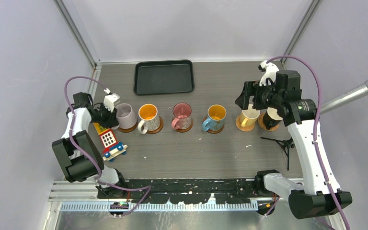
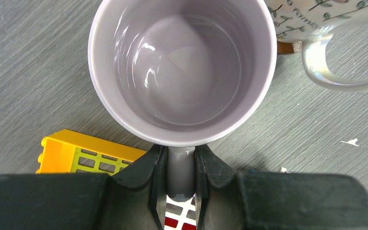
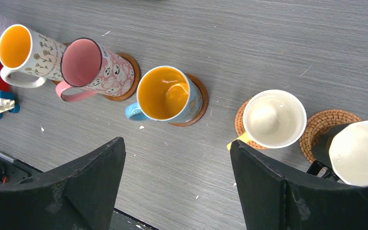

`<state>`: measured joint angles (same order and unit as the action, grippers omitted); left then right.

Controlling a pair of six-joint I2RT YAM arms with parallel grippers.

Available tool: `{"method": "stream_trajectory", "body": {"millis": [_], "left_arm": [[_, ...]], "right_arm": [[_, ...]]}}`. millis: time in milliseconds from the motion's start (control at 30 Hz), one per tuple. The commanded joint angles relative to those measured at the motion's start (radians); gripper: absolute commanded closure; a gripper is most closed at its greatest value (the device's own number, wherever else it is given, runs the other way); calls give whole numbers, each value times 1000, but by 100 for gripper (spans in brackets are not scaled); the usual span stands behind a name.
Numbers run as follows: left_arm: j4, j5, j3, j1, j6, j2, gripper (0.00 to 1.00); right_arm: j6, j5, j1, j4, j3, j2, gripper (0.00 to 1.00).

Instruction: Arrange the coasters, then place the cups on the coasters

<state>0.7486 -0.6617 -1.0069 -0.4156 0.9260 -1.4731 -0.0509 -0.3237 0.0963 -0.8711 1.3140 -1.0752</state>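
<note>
Grey wood-grain table (image 1: 196,153) within pale walls, seen from above, with a black tray (image 1: 164,76) at upper centre. Six mugs form a row across the middle of the overhead view, each over one of the brown coasters (image 3: 200,98). From left to right they are the lilac mug (image 1: 125,115), white mug (image 1: 148,115) with orange interior, pink mug (image 1: 182,114), blue mug (image 1: 216,115) with orange interior, cream mug (image 1: 248,116) and black mug (image 1: 271,117). Left gripper (image 2: 180,163) — at the left end of the row — is clamped tight on the handle of the lilac mug, as the left wrist view shows at lower centre. Whether that mug's base rests on its coaster cannot be told. Right gripper (image 3: 176,146) — at the right end — hangs above the cream and black mugs with its jaws spread wide and nothing between them. A yellow, red and blue toy (image 1: 108,140) lies on the table just below the lilac mug, at the left of the frame.
</note>
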Motion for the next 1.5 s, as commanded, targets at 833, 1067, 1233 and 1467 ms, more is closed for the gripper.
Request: {"method": "stream_trajectory", "body": {"millis": [833,1067,1233,1467], "left_arm": [[-169,61,143,-11,9,104,78],[-66,39,120,-10,4,115,41],[-39,14,129,-9,4,149,45],[-40,38,117,-11,-36,159,41]], "right_arm": [[12,9,4,1,0,34,15],[21,7,5,1,-5,36,15],[25,1,4,0,-17,43,15],[34,-12,4,2,-19,39,15]]}}
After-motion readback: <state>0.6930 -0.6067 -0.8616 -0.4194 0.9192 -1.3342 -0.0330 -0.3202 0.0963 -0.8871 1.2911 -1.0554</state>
